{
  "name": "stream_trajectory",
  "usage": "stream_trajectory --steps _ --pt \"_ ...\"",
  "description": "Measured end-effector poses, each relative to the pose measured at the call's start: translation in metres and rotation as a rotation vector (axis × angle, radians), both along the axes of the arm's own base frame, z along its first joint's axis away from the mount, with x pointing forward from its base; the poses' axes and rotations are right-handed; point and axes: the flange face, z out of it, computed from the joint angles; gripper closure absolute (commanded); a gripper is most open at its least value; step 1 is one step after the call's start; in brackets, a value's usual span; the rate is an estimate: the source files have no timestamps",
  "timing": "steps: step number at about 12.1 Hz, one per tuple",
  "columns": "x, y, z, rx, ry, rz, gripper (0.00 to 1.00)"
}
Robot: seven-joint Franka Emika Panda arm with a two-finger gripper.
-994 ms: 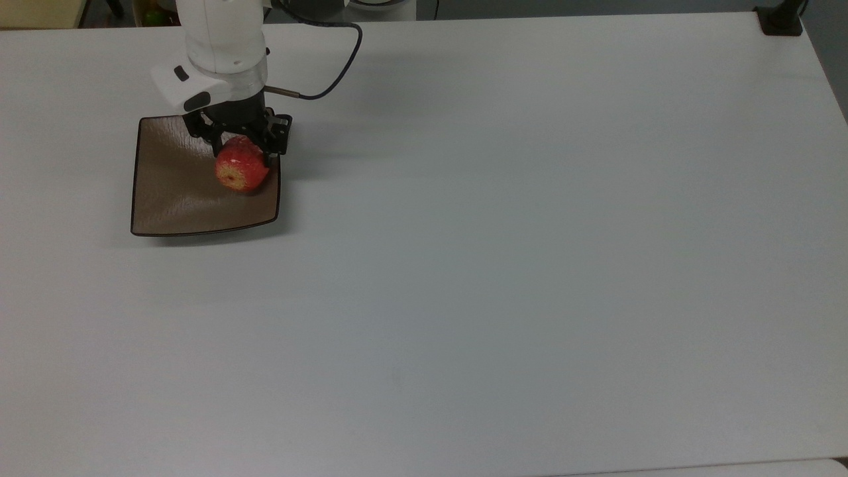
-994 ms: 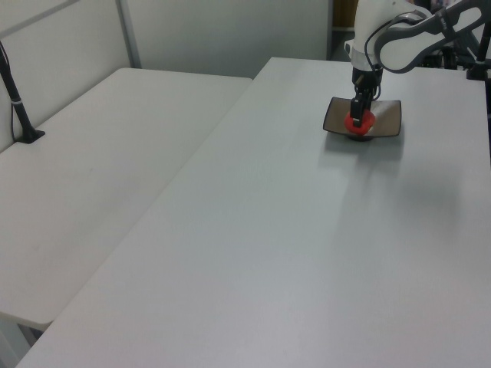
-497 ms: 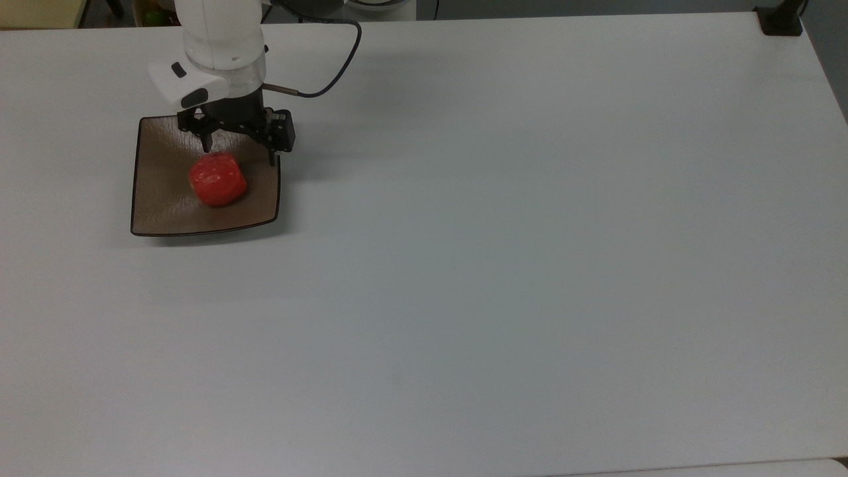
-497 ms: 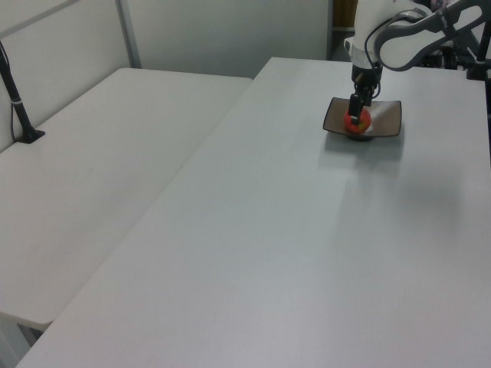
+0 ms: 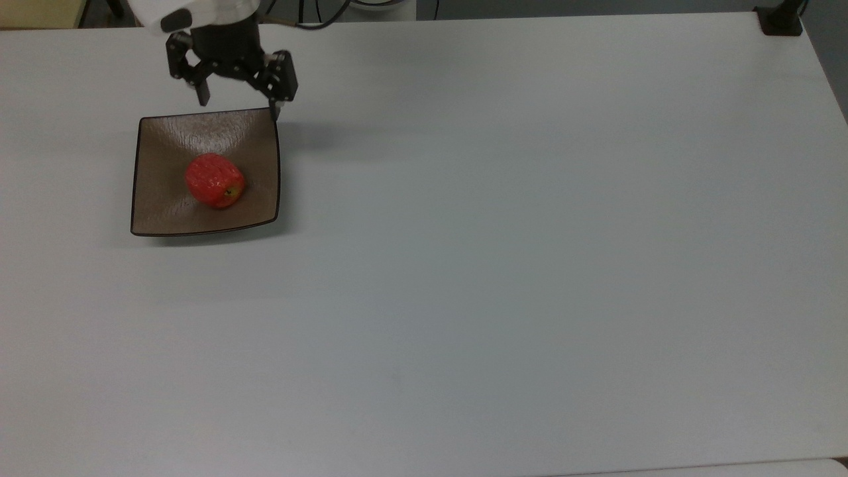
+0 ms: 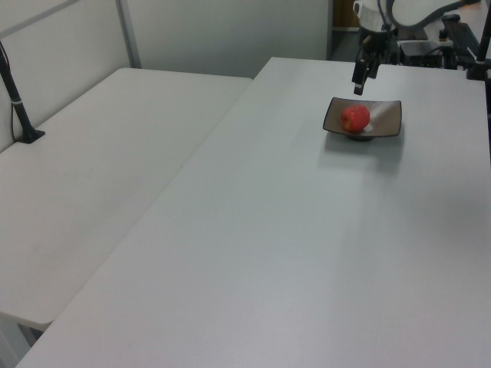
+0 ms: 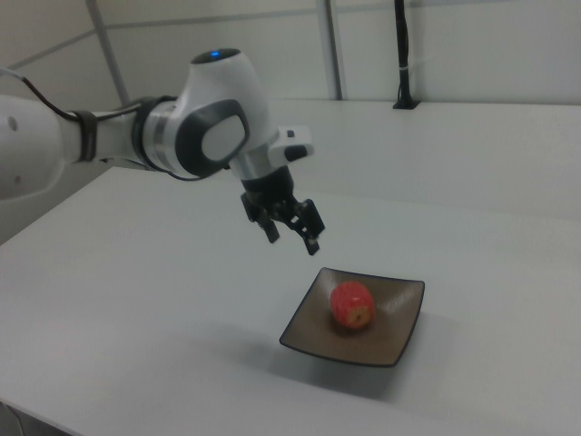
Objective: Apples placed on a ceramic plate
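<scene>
Right view, white table, pale wall panels, apple on plate, tool spread above.

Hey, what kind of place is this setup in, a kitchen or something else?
Probably a robotics lab or test room, not a kitchen. A robot arm with its gripper open hangs over a bare white table, where an apple sits on a brown plate. Plain partition walls stand behind.

White table, brown ceramic plate near top view's left, seemingly glossy
</scene>
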Motion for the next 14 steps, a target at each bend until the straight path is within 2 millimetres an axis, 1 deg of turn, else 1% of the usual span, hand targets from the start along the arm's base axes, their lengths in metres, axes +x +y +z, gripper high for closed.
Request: stream_trajectory --steps 1,3,5,8,9,10,14 --pt "-0.005 0.016 0.009 0.012 0.015 0.019 0.0" --pt "-0.013 0.058 0.015 0.019 0.063 0.086 0.0" --pt "-0.019 0.1 0.017 0.052 0.086 0.154 0.0" --pt "-0.024 0.147 0.015 0.09 0.097 0.231 0.0" --pt "-0.026 0.156 0.014 0.093 0.099 0.241 0.0" --pt "-0.026 0.159 0.014 0.095 0.101 0.245 0.0" --pt "-0.026 0.157 0.013 0.095 0.101 0.242 0.0"
